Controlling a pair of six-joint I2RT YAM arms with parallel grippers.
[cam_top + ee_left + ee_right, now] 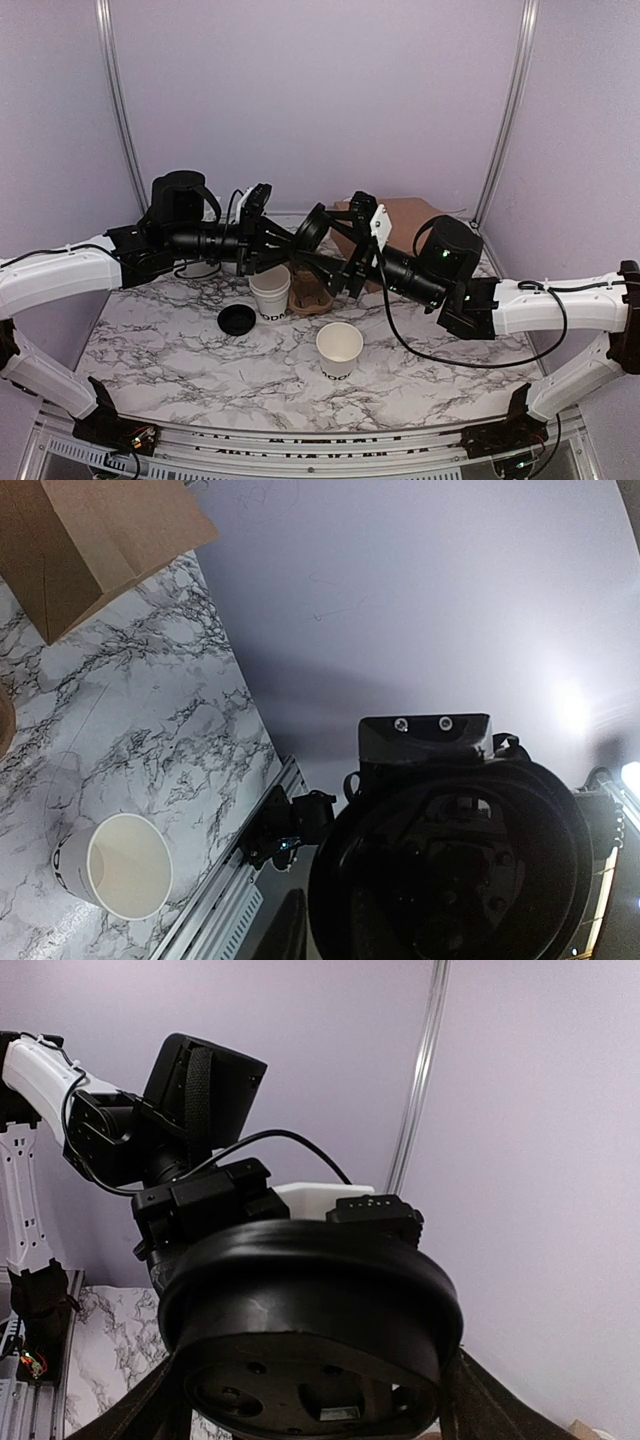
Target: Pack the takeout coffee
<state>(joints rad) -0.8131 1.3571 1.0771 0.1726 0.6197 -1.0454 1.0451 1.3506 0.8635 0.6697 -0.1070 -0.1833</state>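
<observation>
Two small white paper cups with dark lettering stand open, without lids: one [270, 292] beside the brown pulp carrier [308, 290], the other [339, 350] nearer the front, which also shows in the left wrist view [118, 865]. My right gripper [325, 240] [310, 1390] is shut on a black plastic lid [313, 228] [305, 1300], held in the air above the carrier. My left gripper [285, 243] faces that lid [460, 870] closely. One of its fingers [280, 930] shows beside the lid's edge; the other is hidden. A second black lid [237, 320] lies on the table.
A brown paper bag [405, 225] [90, 540] stands at the back right of the marble table [170, 350]. Both arms meet over the table's middle. A metal rail [230, 880] runs along the front edge.
</observation>
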